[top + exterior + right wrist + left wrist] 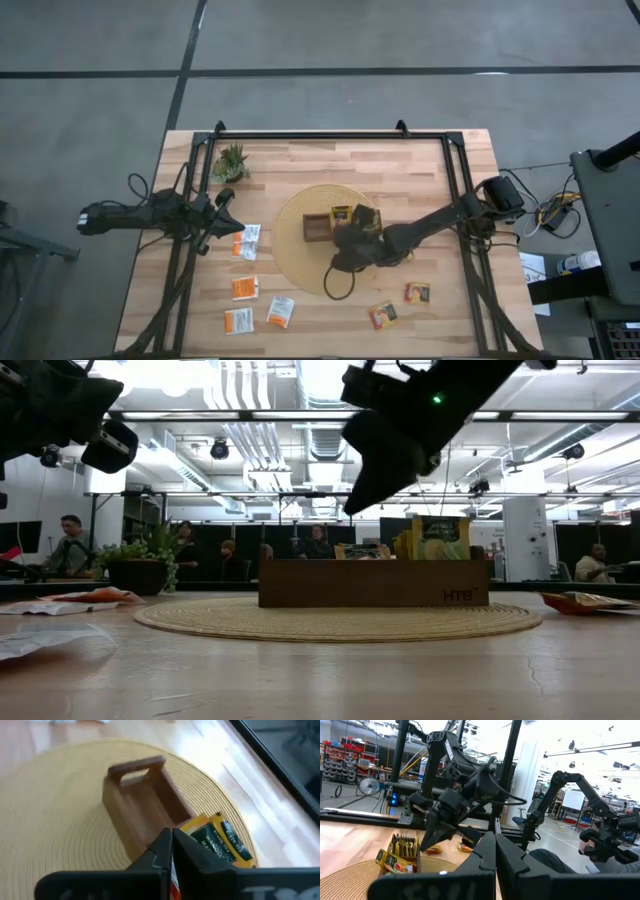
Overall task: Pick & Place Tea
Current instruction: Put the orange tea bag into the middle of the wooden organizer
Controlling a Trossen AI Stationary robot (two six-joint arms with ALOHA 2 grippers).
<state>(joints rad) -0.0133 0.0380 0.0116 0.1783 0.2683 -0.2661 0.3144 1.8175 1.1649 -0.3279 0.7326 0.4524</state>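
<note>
The dark wooden tray (318, 228) (370, 583) (145, 805) sits on a round woven mat (300, 250). Yellow-green sachets (342, 213) (440, 538) (220, 840) stand on edge in one end of the tray. More tea sachets lie flat on the table: white-and-orange ones (247, 241) (280, 312), orange-brown ones (245, 288) (417, 292). My right gripper (348, 248) (352, 508) (172, 845) hangs above the tray, shut, with nothing between its fingers. My left gripper (228, 212) (495, 851) is shut and raised over the table's left side. My right gripper holds nothing between its two fingers, which point down at a slant over the tray. Only a sliver of a sachet shows behind the fingertips. The sachet lies in the tray.
A small spiky potted plant (231, 162) (140, 565) stands at the far left of the table. A black frame (330, 134) runs along the far edge and both sides. People sit in the room beyond the table. The near middle of the table is bare wood.
</note>
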